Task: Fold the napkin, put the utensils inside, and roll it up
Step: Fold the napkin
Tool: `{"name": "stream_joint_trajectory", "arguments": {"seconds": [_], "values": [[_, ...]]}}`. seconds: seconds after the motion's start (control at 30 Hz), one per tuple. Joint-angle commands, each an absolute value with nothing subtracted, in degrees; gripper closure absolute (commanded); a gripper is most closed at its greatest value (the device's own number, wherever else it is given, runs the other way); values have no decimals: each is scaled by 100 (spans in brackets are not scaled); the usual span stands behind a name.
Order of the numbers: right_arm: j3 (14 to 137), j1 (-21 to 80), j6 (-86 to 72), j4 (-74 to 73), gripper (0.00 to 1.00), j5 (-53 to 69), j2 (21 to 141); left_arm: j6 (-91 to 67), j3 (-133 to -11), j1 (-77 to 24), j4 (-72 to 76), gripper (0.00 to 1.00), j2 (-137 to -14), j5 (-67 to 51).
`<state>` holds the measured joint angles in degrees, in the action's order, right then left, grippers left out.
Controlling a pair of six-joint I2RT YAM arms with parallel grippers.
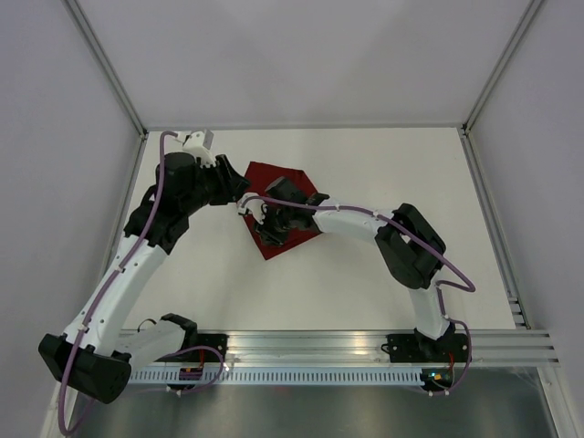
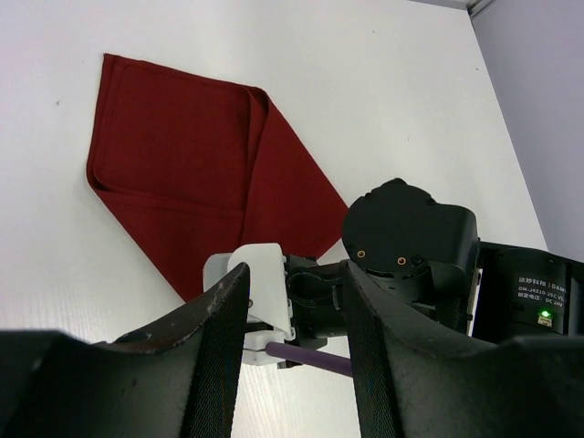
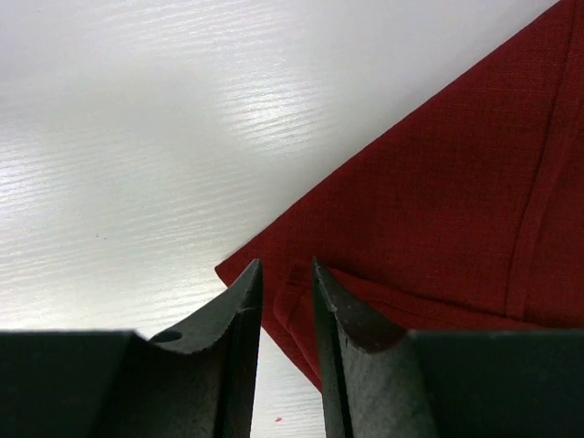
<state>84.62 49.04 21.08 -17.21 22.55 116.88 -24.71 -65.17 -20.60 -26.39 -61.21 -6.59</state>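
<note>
The napkin lies flat on the white tabletop, toward the far side and about in the middle between the two arms. It is partly folded: one flap is laid over the rest, and its hemmed edges do not sit fully on the edges under them. I see no utensils in any view, so I judge that the folding is the step in hand.

My right pincer hangs low over one corner of the napkin. Its jaws stand a little apart, with only a narrow gap, and I see no cloth clamped in them. My left pincer is higher and close to the left edge of the napkin, jaws apart and empty, looking at the wrist of the right arm.

To do this fold well, I would take only the top layer at the corner, not both layers. I would lift it low, carry it straight across, and lay it so that edge meets edge. The left pincer could press the lower layer so the thin cloth does not slide. The two wrists are close together, so I must move slowly
</note>
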Motion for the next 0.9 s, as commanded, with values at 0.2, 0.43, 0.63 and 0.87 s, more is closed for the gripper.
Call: {"name": "stream_joint_trajectory", "arguments": {"seconds": [0.2,0.43,0.63,0.87], "values": [[8684,4677,1609,-1863,65,2356,11452,-3286,-6258,-2057,-2470,52,-5968,-18],[8728,3578,1380,-2083,64,2364,11127,-4243,-5836,-2039,-2233,71,-6371,869],[8465,2708,1389,-2285,62,1760,10960,-4614,-5590,-1907,-1995,97,-7240,1142],[8130,2347,1494,-2268,65,854,11144,-4632,-5607,-1670,-1934,98,-8207,1353]]}}
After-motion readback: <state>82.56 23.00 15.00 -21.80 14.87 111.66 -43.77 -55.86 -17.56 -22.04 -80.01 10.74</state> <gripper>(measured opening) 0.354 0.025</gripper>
